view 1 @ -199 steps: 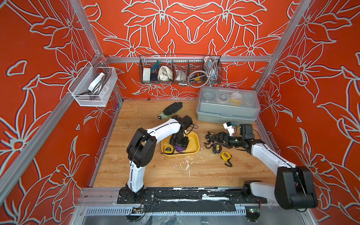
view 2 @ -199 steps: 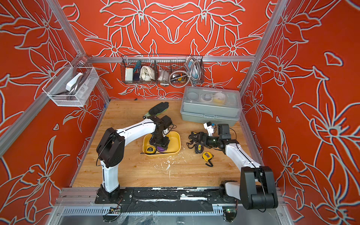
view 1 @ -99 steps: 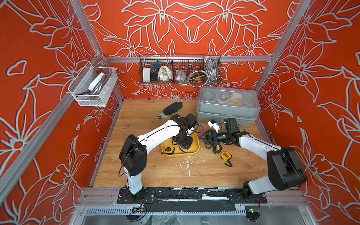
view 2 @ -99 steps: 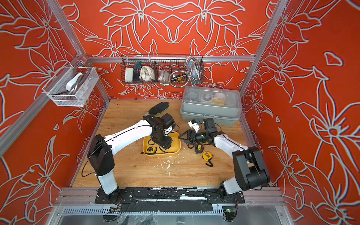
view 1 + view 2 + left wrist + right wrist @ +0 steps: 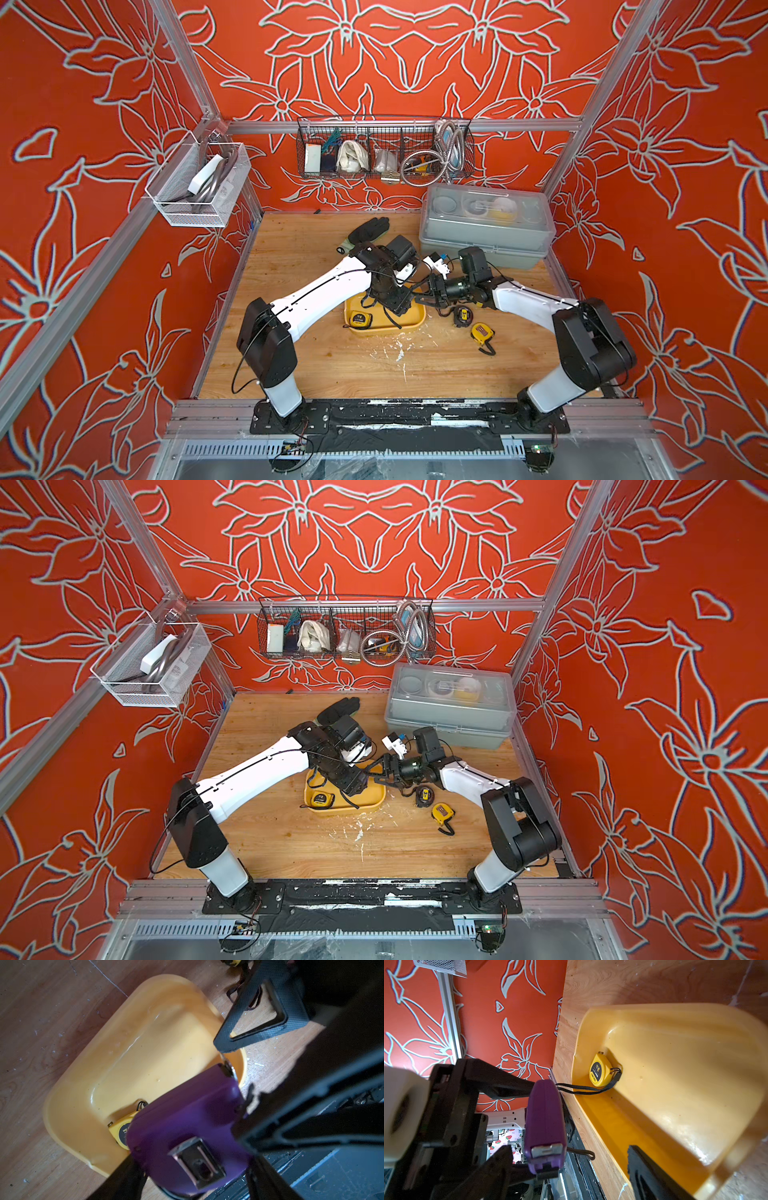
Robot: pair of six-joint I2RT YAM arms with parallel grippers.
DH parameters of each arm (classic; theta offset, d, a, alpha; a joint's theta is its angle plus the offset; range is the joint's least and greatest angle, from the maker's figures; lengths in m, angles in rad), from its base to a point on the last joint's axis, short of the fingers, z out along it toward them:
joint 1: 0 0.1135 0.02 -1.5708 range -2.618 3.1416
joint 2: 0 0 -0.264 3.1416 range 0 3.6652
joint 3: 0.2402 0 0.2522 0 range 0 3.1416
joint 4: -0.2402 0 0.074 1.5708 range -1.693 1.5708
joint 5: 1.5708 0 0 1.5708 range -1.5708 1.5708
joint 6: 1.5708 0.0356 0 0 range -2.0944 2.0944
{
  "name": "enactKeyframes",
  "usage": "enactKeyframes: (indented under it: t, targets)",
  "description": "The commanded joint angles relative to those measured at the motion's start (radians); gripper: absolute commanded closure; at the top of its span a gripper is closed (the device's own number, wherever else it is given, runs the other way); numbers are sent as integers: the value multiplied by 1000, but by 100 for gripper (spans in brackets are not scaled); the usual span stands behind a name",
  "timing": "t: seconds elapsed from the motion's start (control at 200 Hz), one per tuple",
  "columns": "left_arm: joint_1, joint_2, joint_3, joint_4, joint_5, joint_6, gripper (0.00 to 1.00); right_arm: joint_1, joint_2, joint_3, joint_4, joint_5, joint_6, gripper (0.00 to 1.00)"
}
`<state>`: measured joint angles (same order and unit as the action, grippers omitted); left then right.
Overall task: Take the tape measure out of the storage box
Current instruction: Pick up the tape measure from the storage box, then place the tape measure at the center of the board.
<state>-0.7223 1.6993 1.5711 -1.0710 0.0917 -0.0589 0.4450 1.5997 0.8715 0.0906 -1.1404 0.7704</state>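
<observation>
Now left arm (image 5: 324, 291) outstretched over storage box (image 5: 386, 331), fingers (image 5: 504, 1084) pinching tape measure (image 5: 187, 1126).

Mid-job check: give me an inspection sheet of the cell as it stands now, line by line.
Surface: wooden tabletop, white flecks in front of the box.
Job's things: storage box holds one yellow tape measure; purple tape measure held in the air at the box.
Clutter: black tape measure and second yellow one on the table; black glove, grey case behind.
Grippers: left gripper shut on the purple tape measure; right gripper open beside it.
Cables: boxed tape's strap trails over the rim; arm cable loops free.
Surroundings: wire basket, mesh basket on the walls.
</observation>
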Motion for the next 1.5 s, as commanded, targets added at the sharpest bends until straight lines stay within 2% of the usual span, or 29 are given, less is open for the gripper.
enactKeyframes:
  t: [0.0, 0.05, 0.22, 0.305, 0.38, 0.425, 0.516, 0.596, 0.736, 0.901, 0.991, 1.076, 1.296, 1.497]
  targets:
    - [-8, -20, 13, 28, 18, 11, 47, 29, 48, 46, 62, -21, 45, 18]
    - [-8, -14, 15, 35, 20, 8, 47, 47, 79, 54, 112, -32, 83, 23]
    - [-8, 15, 15, 50, 5, 1, 47, 86, 154, 37, 431, -62, 302, 64]
    - [-8, 26, 11, 60, -14, -2, 47, 91, 173, 32, 490, -71, 346, 81]
    - [-8, 31, 4, 60, -29, -5, 44, 91, 172, 27, 491, -68, 348, 90]
    - [-7, 23, -1, 62, -47, -14, 37, 90, 169, 26, 475, -66, 337, 90]
    - [-5, -16, -9, 74, -74, -30, 12, 79, 149, 29, 369, -54, 263, 91]
    - [8, -68, -15, 93, -73, -54, 0, 44, 117, 29, 265, -34, 192, 92]
    - [59, -84, -5, 63, -58, -104, 0, -82, 19, 2, 122, 1, 105, 91]
    - [119, 5, -29, -25, -86, -163, 0, -289, -118, -52, -145, 36, -71, 90]
    - [135, 45, -71, -34, -83, -183, 0, -348, -169, -77, -313, 53, -187, 90]
    - [145, 73, -101, -36, -78, -202, 0, -345, -212, -156, -327, 59, -197, 90]
    - [187, 131, -128, -61, -77, -256, 0, -297, -307, -421, -146, 89, -78, 90]
    - [187, 186, -106, -92, -51, -255, 0, -234, -340, -495, -217, 186, -150, 88]
